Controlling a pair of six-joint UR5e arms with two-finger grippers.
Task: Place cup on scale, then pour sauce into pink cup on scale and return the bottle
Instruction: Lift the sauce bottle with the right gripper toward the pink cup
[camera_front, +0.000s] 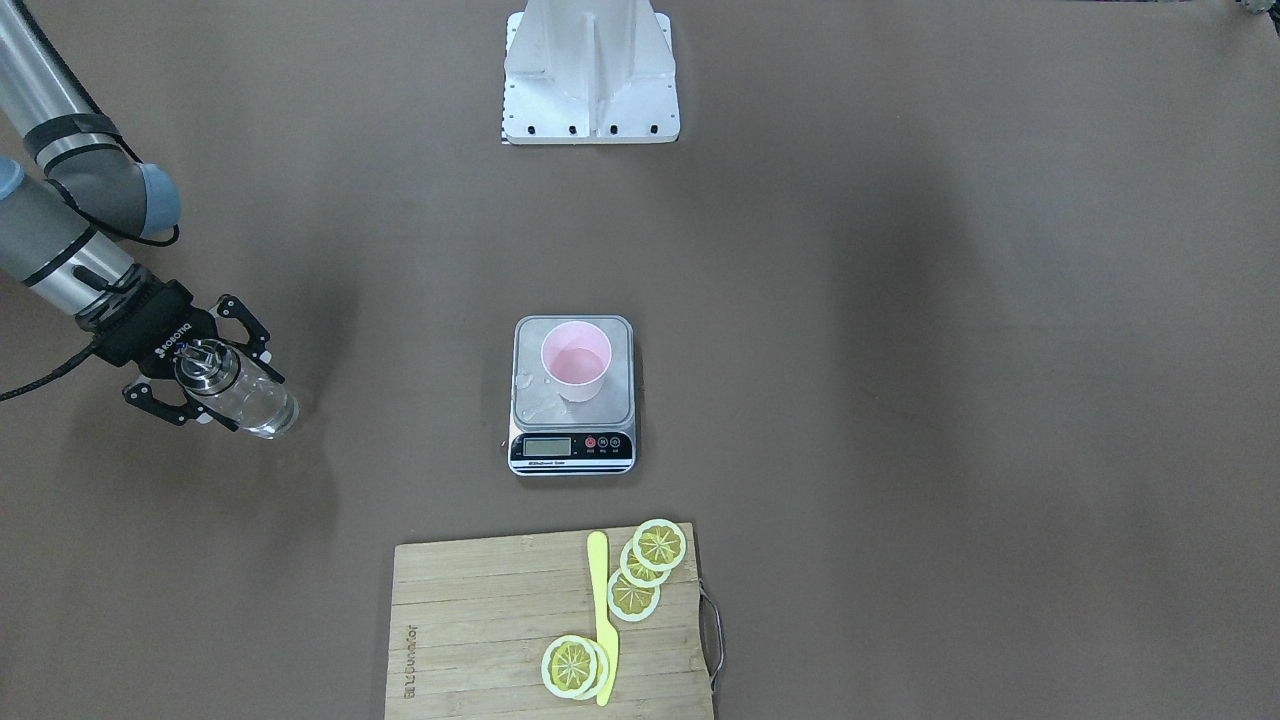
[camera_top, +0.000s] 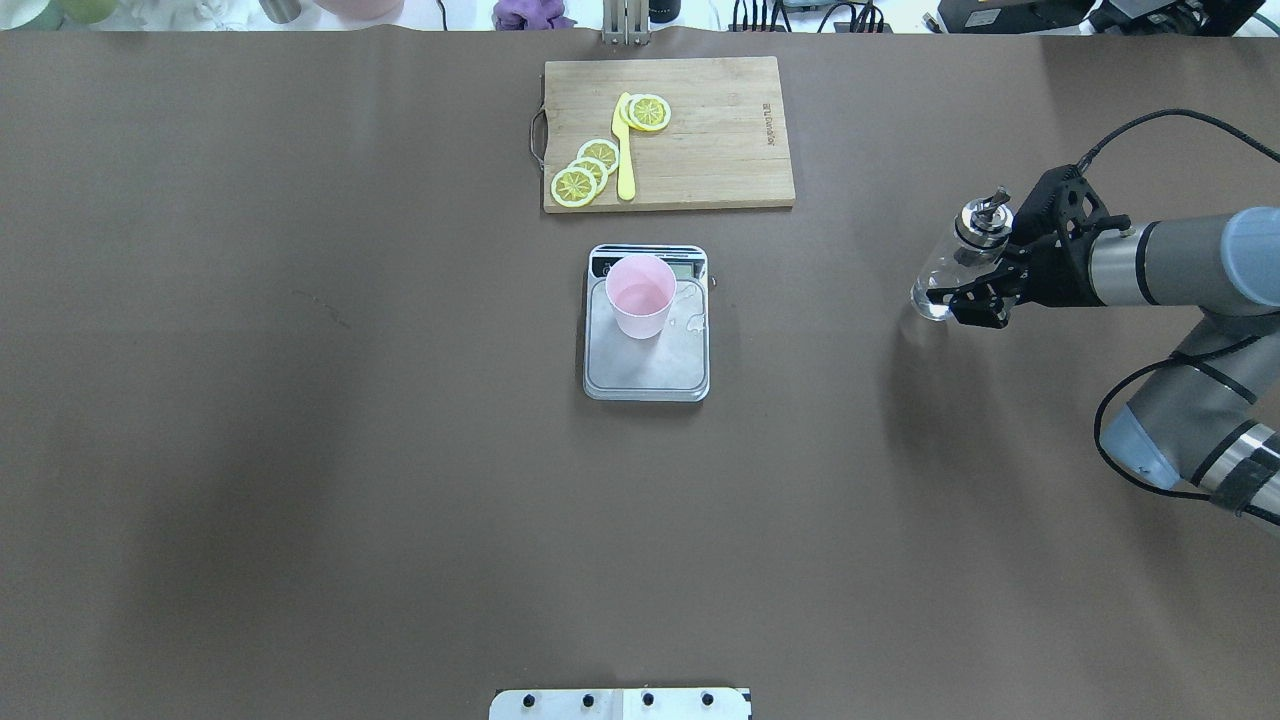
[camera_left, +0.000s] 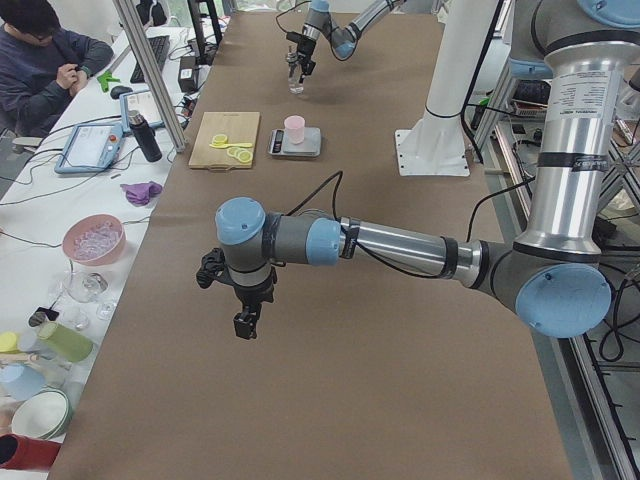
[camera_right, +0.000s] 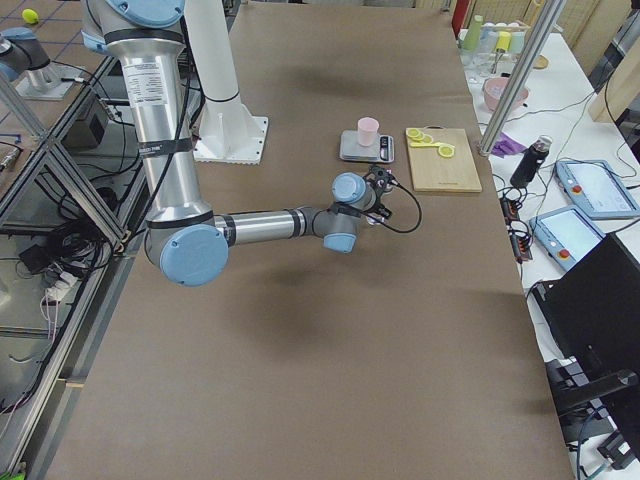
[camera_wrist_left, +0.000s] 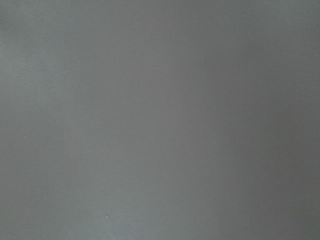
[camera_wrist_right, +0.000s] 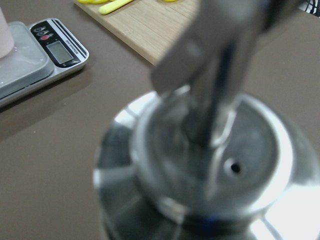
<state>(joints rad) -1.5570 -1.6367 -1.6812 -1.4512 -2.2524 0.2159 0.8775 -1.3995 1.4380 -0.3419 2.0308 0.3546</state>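
Bottle (camera_front: 235, 388) first: in the front view the right claw (camera_front: 255, 402) pinches its glass body below the metal cap (camera_front: 203, 362), well off to the robot's right of the scale (camera_front: 600, 412), so I judge this to be the pick-up step. The cup (camera_front: 576, 358) stands upright about mid-platform, wet blotches (camera_front: 530, 385) beside it. From overhead, the bottle's base looks at or just above the worktop (camera_top: 300, 450); I cannot tell which. From the robot's left end, the left claw (camera_left: 244, 322) hangs over bare worktop, probably parked clear; spread or pressed together, I cannot tell. The right wrist view is filled by the blurred cap
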